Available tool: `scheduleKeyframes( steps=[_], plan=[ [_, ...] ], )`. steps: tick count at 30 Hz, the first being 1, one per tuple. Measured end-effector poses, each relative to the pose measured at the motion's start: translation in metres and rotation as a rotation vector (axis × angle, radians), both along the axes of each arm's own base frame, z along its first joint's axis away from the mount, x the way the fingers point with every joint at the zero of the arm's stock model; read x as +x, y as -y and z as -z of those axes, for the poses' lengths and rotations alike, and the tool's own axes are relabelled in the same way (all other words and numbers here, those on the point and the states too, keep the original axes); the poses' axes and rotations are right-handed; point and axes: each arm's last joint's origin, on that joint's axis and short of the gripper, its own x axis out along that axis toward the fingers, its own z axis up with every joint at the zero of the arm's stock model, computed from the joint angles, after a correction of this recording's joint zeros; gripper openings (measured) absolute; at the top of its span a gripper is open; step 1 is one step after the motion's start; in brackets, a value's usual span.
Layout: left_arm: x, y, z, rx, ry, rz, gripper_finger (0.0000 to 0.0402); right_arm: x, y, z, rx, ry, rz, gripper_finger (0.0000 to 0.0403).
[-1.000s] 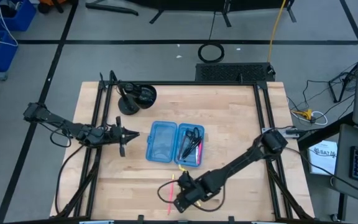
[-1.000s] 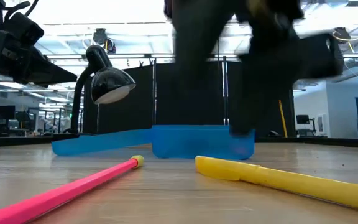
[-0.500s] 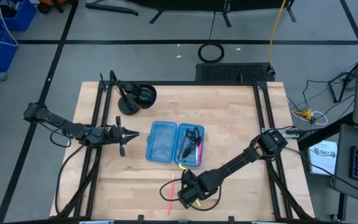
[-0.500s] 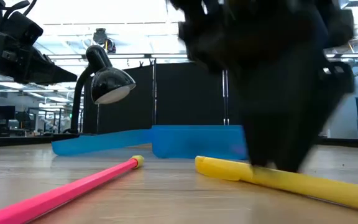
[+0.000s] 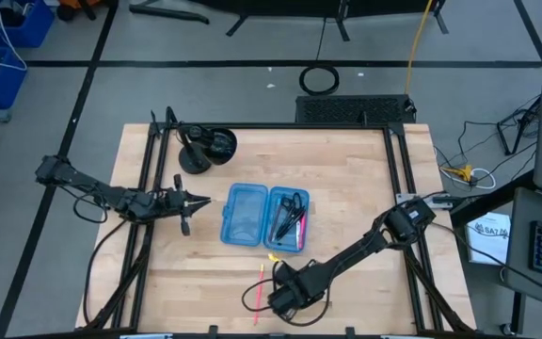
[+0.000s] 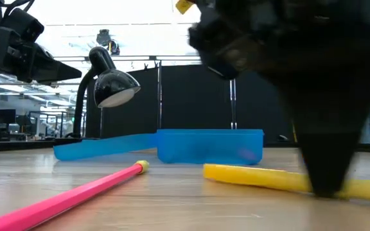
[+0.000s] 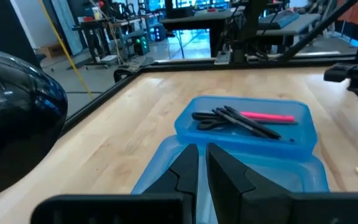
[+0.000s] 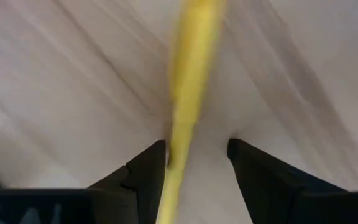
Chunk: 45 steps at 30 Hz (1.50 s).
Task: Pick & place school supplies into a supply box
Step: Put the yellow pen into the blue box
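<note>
Scissors (image 7: 209,124), pink pen (image 7: 267,116) inside supply box (image 5: 252,216); right end effector (image 8: 196,163) spread astride yellow pen (image 8: 190,81).

No fully legible text, labels, brands or nos. anywhere; only faint pale marks on the dark housing at the edge of the right wrist view, too blurred to read, and a white sheet (image 5: 490,232) on the floor beside the counter (image 5: 346,188), its large heading only partly readable, the rest too small to make out
</note>
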Motion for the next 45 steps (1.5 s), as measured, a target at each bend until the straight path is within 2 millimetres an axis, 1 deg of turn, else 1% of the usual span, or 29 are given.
scheduleKeyframes(
  steps=[2,4,6,8,13,15,19,21,23,26,29,32,36,40,42,45],
  plan=[
    [0.000,0.000,0.000,0.000,0.000,-0.001,0.0037,-0.006,0.000,0.006,-0.032,-0.060,-0.033,0.0180],
    [0.000,0.000,0.000,0.000,0.000,-0.001,0.0037,-0.014,0.001,0.006,-0.046,-0.129,-0.064,0.0180],
    [0.000,0.000,0.000,-0.003,0.001,-0.001,0.0037,-0.021,0.004,0.009,-0.056,-0.177,-0.062,0.0175],
    [0.000,0.000,0.000,-0.003,0.002,-0.001,0.0037,-0.023,0.005,0.009,-0.055,-0.181,-0.079,0.0168],
    [0.000,0.000,0.000,-0.004,0.003,-0.001,0.0037,-0.019,0.002,0.011,-0.044,-0.121,-0.230,0.0144],
    [0.000,0.000,0.000,-0.004,0.002,-0.001,0.0037,-0.019,0.002,0.011,-0.059,-0.104,-0.245,0.0136],
    [0.000,0.000,0.000,-0.005,-0.001,-0.001,0.0037,-0.022,0.002,0.010,-0.084,-0.128,-0.231,0.0128],
    [0.000,0.000,0.000,-0.005,-0.002,-0.001,0.0037,-0.026,0.000,0.008,-0.105,-0.130,-0.275,0.0129],
    [0.000,0.000,0.000,-0.007,-0.002,0.001,0.0037,-0.031,-0.002,0.004,-0.155,-0.138,-0.362,0.0131],
    [0.000,0.000,0.000,-0.020,0.001,-0.001,0.0037,-0.037,-0.005,-0.004,-0.243,-0.100,-0.461,0.0134],
    [0.000,0.000,0.000,-0.033,0.003,-0.001,0.0037,-0.041,-0.009,-0.013,-0.318,-0.048,-0.547,0.0138],
    [0.000,0.000,0.000,-0.035,0.004,0.001,0.0037,-0.043,-0.014,-0.019,-0.353,-0.005,-0.637,0.0140],
    [0.000,0.000,0.001,-0.039,0.003,0.000,0.0037,-0.042,-0.016,-0.030,-0.311,0.035,-0.658,0.0144],
    [0.000,0.000,0.001,-0.046,0.005,-0.001,0.0037,-0.044,-0.013,-0.040,-0.195,0.000,-0.634,0.0150],
    [0.000,0.000,0.001,-0.046,0.005,-0.001,0.0037,-0.045,-0.012,-0.049,-0.166,0.021,-0.630,0.0154],
    [0.000,0.000,0.001,-0.047,0.005,-0.001,0.0037,-0.049,-0.010,-0.070,-0.141,0.062,-0.624,0.0159]
  ],
)
